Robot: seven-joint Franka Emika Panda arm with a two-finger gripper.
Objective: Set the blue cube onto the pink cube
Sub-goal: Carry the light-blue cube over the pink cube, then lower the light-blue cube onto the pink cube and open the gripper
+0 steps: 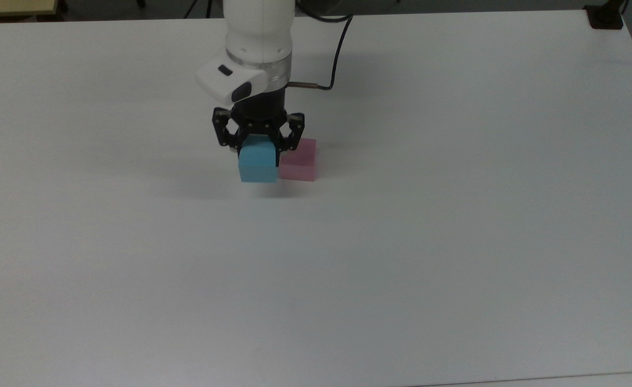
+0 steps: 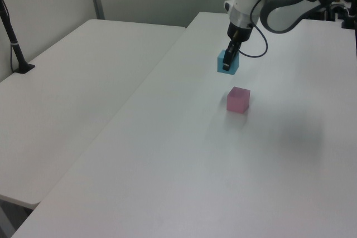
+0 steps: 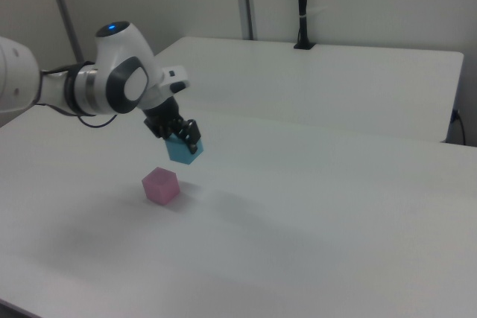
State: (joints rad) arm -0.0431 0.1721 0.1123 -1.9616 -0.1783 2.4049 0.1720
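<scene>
My gripper point(image 1: 258, 146) is shut on the blue cube point(image 1: 258, 164) and holds it in the air above the white table point(image 1: 455, 215). The pink cube point(image 1: 299, 160) rests on the table. In the top view the blue cube overlaps the pink cube's left edge. The left view has the blue cube point(image 2: 228, 62) hanging well above and beyond the pink cube point(image 2: 238, 100), with my gripper point(image 2: 229, 59) on it. From the right view, the blue cube point(image 3: 184, 150) floats up and to the right of the pink cube point(image 3: 161, 185), held by my gripper point(image 3: 179, 136).
A black cable point(image 1: 336, 54) loops from the wrist. A second white table point(image 2: 72, 82) stands alongside at the left view's left, with a black post point(image 2: 14, 43) on it. A dark clamp point(image 1: 605, 16) sits at the top view's far right corner.
</scene>
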